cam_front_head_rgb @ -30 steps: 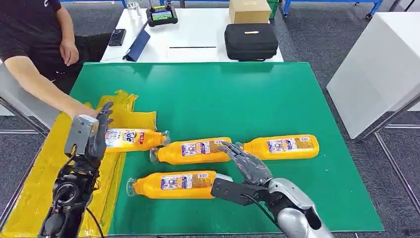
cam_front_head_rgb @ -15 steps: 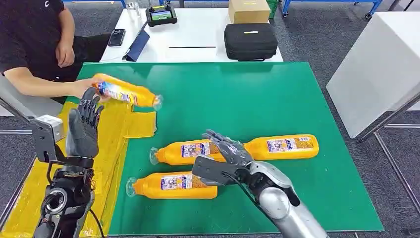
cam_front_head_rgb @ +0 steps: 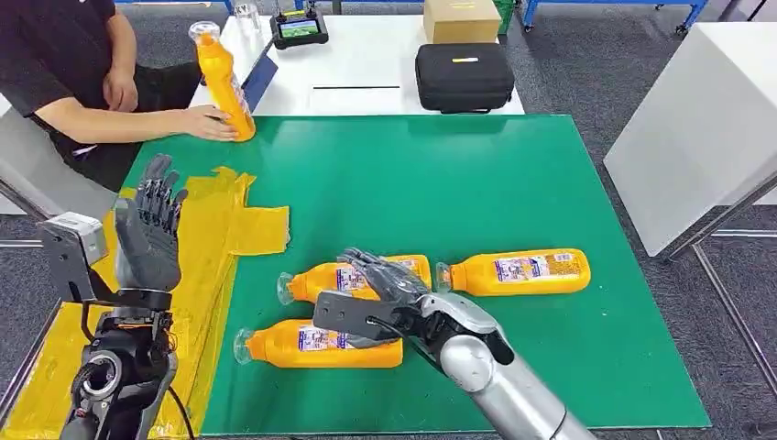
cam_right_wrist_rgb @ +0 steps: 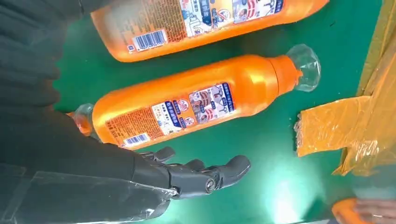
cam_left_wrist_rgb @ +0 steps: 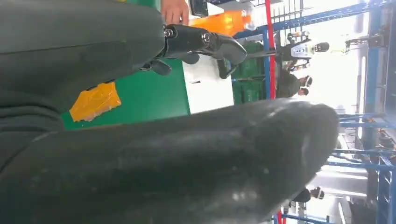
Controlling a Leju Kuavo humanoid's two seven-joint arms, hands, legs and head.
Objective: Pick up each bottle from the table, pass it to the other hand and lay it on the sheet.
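Three orange bottles lie on the green mat [cam_front_head_rgb: 476,174]: a middle one [cam_front_head_rgb: 316,282], a near one [cam_front_head_rgb: 311,344] and a right one [cam_front_head_rgb: 522,271]. My right hand [cam_front_head_rgb: 385,289] hovers over the middle bottle with fingers spread, holding nothing. The right wrist view shows that bottle [cam_right_wrist_rgb: 201,105] beside my right hand's fingers [cam_right_wrist_rgb: 201,175], with the near bottle [cam_right_wrist_rgb: 205,21] beyond it. My left hand [cam_front_head_rgb: 151,234] is raised and open above the yellow sheet [cam_front_head_rgb: 220,238]. A person's hand stands a fourth bottle [cam_front_head_rgb: 224,87] upright at the mat's far left corner.
The person sits at the far left by a white table [cam_front_head_rgb: 366,64] carrying a black case [cam_front_head_rgb: 465,76], a cardboard box [cam_front_head_rgb: 461,18] and small devices. A white block [cam_front_head_rgb: 696,119] stands to the right of the mat.
The person lifted the bottle off the sheet and stood it upright at the mat's far left corner. My right hand moved left over the middle bottle. My left hand rose.
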